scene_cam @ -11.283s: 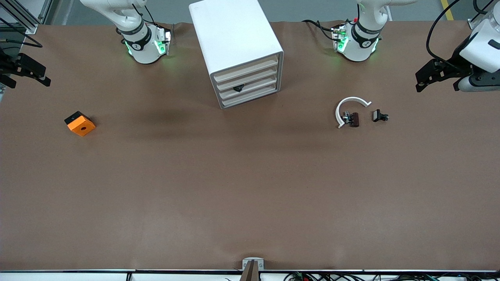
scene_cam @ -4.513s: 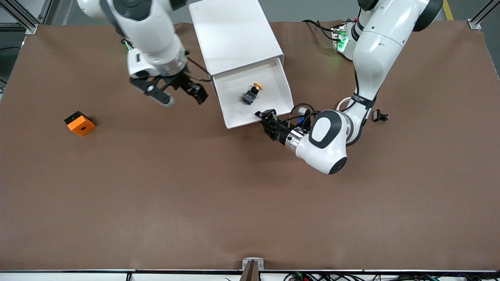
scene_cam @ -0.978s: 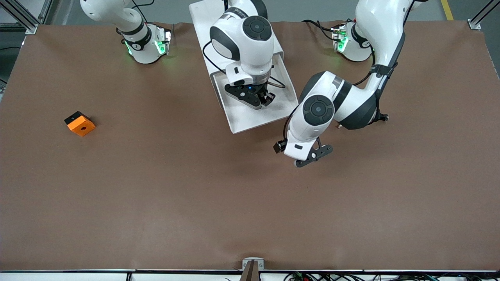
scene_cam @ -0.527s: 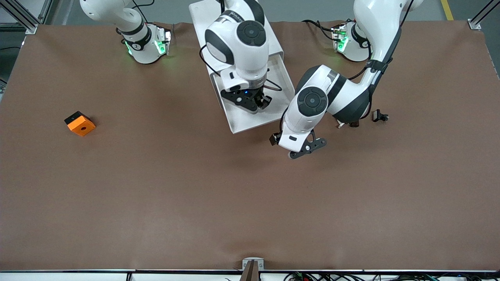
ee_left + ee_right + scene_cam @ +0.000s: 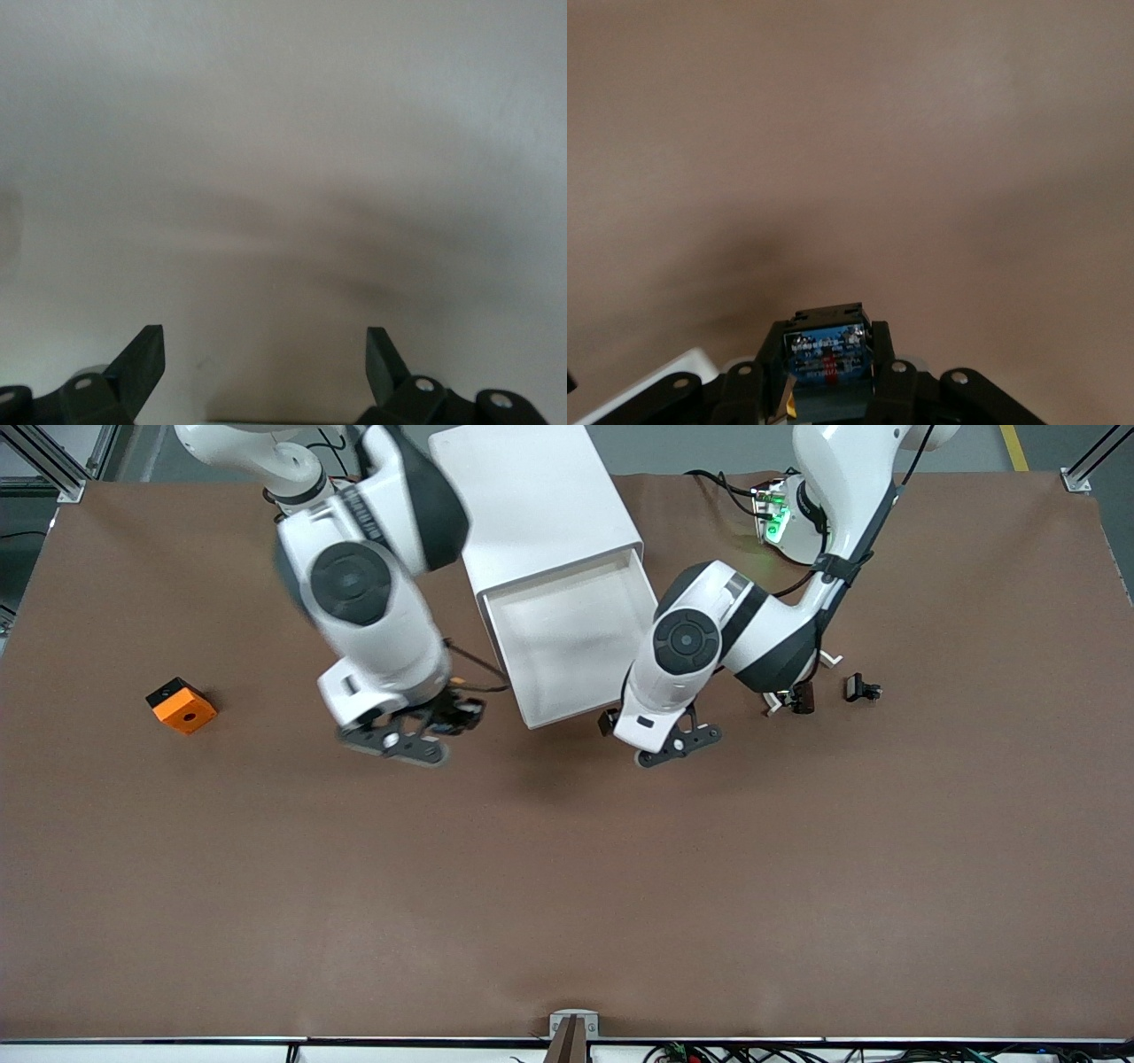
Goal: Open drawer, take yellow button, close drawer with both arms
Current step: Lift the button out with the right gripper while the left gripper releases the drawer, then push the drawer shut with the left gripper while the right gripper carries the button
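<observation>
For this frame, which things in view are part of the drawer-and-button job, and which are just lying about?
Job:
- drawer, pulled out
- button, clamped in the right gripper
- left gripper, open, by the drawer's front

Lying about:
- orange block
- white arc
- small black parts

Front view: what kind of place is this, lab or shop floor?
Likely a robotics lab bench: two arms bolted along one edge of a brown-covered table, a white cabinet with one drawer pulled out, and aluminium frame posts plus loose cables at the edges.
</observation>
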Tool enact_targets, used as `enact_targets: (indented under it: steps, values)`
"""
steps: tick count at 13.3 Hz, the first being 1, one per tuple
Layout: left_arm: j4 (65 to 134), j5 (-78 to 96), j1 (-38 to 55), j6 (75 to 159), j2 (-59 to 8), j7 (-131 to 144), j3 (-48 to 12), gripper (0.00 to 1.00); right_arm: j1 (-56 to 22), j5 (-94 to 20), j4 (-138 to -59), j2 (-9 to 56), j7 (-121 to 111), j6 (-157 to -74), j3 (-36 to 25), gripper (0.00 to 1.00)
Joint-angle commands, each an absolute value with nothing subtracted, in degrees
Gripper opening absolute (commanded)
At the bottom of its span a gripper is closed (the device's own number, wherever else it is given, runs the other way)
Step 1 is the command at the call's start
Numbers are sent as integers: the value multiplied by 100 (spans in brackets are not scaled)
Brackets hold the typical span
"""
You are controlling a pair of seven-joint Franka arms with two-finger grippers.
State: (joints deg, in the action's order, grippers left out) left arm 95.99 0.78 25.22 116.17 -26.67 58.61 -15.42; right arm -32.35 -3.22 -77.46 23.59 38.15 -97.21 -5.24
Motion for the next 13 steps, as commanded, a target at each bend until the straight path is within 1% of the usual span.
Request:
enact_targets:
  steps: [1,4,7,9,12,13]
  values:
    - [10343,35,2435,11698,-2032,5968,-1853,100,-2639,-290,-7822,2347,2729,-9694,-439,0]
    - [10722,53,2435,11672,-1811,6204,-2266,100,-2076,-10,-8286,2312,1874,-10114,-440,0]
    - [10749,53,2522,11681,-1881,6722,-2706,100,-1732,288,-8839,2268,1732,-10755,-448,0]
    - [10889,44,2514,11724,-1855,7012,-3136,100,-1478,404,-9445,2136,1487,-11422,-440,0]
    - [10898,53,2522,11725,-1898,7294,-3444,100,-776,396,-10298,2039,670,-12529,-431,0]
    - [10907,44,2522,11733,-1916,7365,-3524,100,-495,396,-10614,2065,407,-13047,-431,0]
